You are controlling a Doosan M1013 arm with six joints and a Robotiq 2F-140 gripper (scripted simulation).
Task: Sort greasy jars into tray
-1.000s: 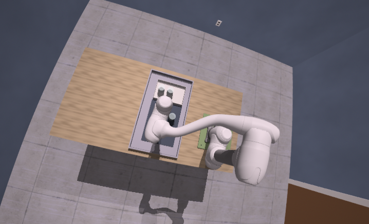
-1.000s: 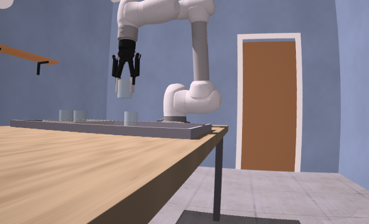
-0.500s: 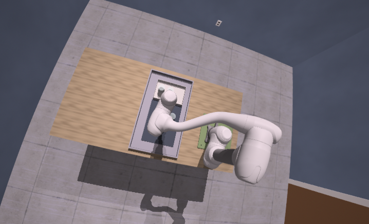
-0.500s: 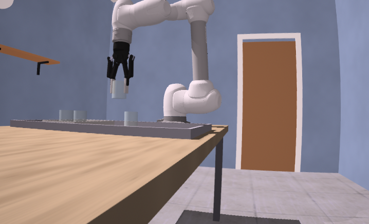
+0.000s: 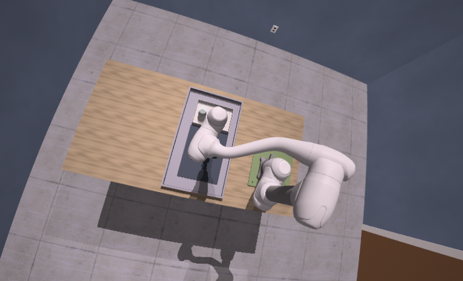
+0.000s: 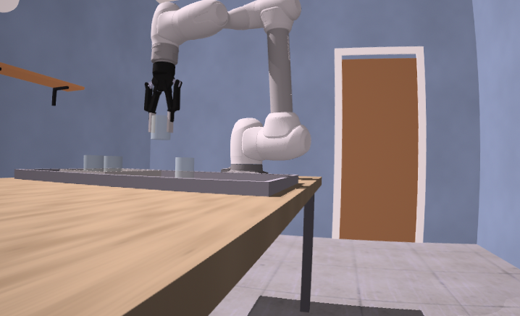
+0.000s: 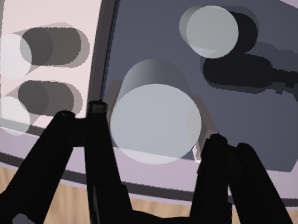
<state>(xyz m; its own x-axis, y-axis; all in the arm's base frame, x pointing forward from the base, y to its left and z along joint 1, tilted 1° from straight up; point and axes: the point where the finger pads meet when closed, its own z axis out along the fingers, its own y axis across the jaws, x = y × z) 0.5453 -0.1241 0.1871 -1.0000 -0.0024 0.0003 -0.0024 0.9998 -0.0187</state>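
In the wrist view's upper left and lower left we see two tray jars point(image 7: 15, 56) point(image 7: 14, 116), the second hidden from above, while our tool point(image 6: 161, 117) point(image 7: 154, 101) grips a raised jar point(image 6: 160, 127) point(image 7: 156, 124).

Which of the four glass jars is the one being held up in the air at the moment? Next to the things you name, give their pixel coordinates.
The jar point(image 6: 161, 127) point(image 7: 156, 124) between the claw's point(image 6: 161, 122) point(image 7: 155, 122) fingers; the other three stand lower down, outside its grasp.

Hard-edged shadows fall across the floor point(image 5: 177, 216), the edges stay sharp, and the room's corners look dim.
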